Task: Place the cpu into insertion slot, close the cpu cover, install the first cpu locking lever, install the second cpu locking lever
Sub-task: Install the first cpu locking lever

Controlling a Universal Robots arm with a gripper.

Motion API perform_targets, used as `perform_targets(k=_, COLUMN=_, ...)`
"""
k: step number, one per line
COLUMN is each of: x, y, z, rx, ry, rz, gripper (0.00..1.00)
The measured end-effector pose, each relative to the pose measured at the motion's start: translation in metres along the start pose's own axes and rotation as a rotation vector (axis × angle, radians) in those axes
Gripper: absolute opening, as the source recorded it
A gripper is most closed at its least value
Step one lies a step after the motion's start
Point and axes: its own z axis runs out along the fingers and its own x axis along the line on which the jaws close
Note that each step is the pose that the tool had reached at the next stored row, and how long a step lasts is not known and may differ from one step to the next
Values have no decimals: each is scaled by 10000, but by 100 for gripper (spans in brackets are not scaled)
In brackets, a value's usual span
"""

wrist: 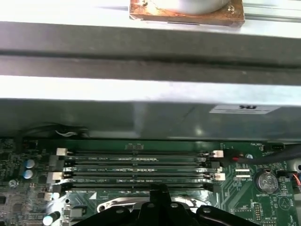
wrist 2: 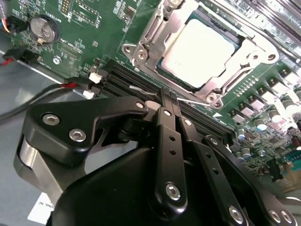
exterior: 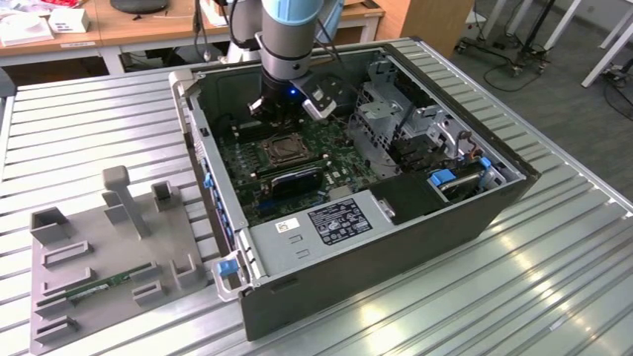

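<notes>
The cpu (wrist 2: 197,49) lies flat in its socket on the green motherboard, silvery top up. The cpu cover (wrist 2: 151,29) is down around it, framing the chip. A thin wire locking lever (wrist 2: 141,88) runs along the socket's edge beside the memory slots. My gripper (wrist 2: 165,96) has its black fingers (wrist 2: 169,136) pressed together, and their tip sits right at that lever wire. In the exterior view the gripper (exterior: 287,111) hangs inside the open computer case just behind the socket (exterior: 282,152). The first wrist view has the gripper (wrist: 160,192) tip low over the board.
Memory slots (wrist: 136,165) lie between the socket and the case wall (wrist: 141,117). A coin battery (wrist 2: 43,28) and red-black cables (wrist 2: 70,85) are close by. The drive cage (exterior: 396,126) and power supply (exterior: 327,222) hem in the board. A grey fixture tray (exterior: 99,252) stands outside on the table.
</notes>
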Motion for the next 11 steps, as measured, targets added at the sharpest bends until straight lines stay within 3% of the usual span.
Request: perform_targets(k=11, x=77, y=52, z=-52, rx=-2, ry=-63, rz=-16, gripper=11)
